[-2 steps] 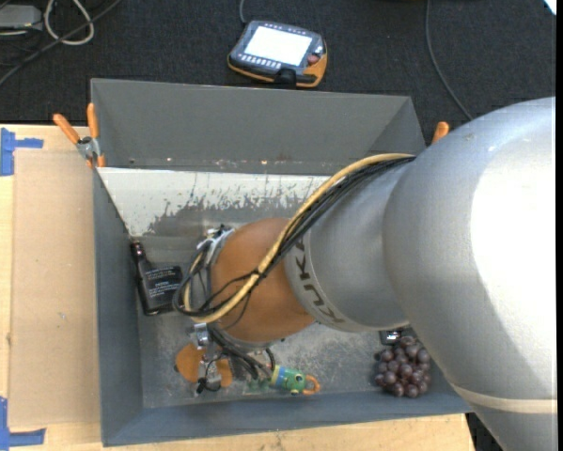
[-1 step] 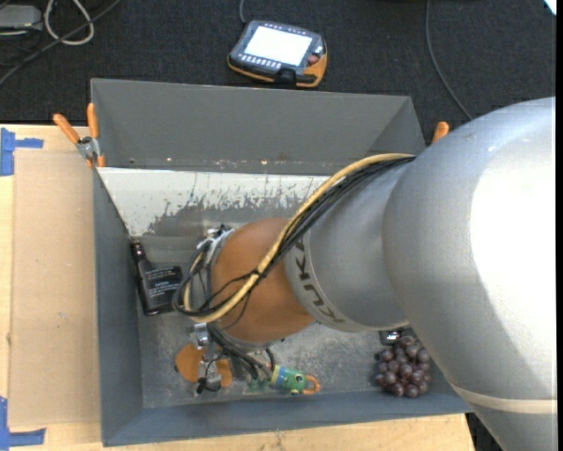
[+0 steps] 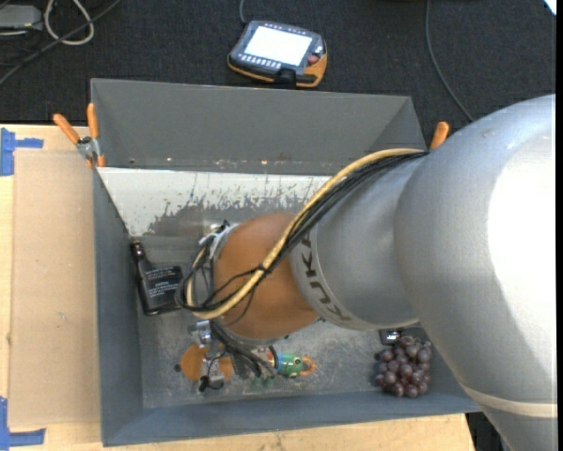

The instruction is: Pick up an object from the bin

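Observation:
My gripper [image 3: 206, 344] hangs low near the bin's front wall, left of centre, below the orange cover on the wrist. Right beneath it lies a small orange thing [image 3: 196, 362], partly hidden by the gripper; whether it is gripped is unclear. Just to the right lies a small toy in green, orange and blue [image 3: 291, 365]. A black bottle lies by the left wall, up and to the left of the gripper.
A bunch of dark purple grapes [image 3: 403, 365] lies in the front right corner. The thick grey arm and its cables cover the right and middle of the bin. The front wall is very close to the gripper.

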Robot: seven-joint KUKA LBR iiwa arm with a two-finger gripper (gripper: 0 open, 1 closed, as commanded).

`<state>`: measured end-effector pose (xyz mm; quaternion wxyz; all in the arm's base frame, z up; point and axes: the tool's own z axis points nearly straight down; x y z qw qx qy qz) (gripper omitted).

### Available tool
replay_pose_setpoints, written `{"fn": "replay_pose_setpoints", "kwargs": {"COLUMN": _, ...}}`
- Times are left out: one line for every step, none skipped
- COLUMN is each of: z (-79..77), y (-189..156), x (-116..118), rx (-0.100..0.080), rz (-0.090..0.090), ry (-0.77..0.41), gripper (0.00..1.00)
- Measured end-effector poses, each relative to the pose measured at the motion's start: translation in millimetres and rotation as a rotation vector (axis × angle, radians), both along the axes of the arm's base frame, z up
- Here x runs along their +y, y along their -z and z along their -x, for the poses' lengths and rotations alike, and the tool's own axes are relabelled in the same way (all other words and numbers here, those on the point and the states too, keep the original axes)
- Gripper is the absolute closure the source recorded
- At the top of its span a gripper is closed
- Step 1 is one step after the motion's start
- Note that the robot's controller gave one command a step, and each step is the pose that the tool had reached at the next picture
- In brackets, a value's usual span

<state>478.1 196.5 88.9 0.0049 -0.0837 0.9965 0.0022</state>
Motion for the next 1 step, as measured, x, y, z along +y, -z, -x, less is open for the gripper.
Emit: {"fn": "replay_pose_setpoints", "kwargs": {"z": -0.4, "y": -9.8, "x": 0.2, "rx": -0.001, "rz": -0.001, "ry": 0.003, "gripper": 1.00}}
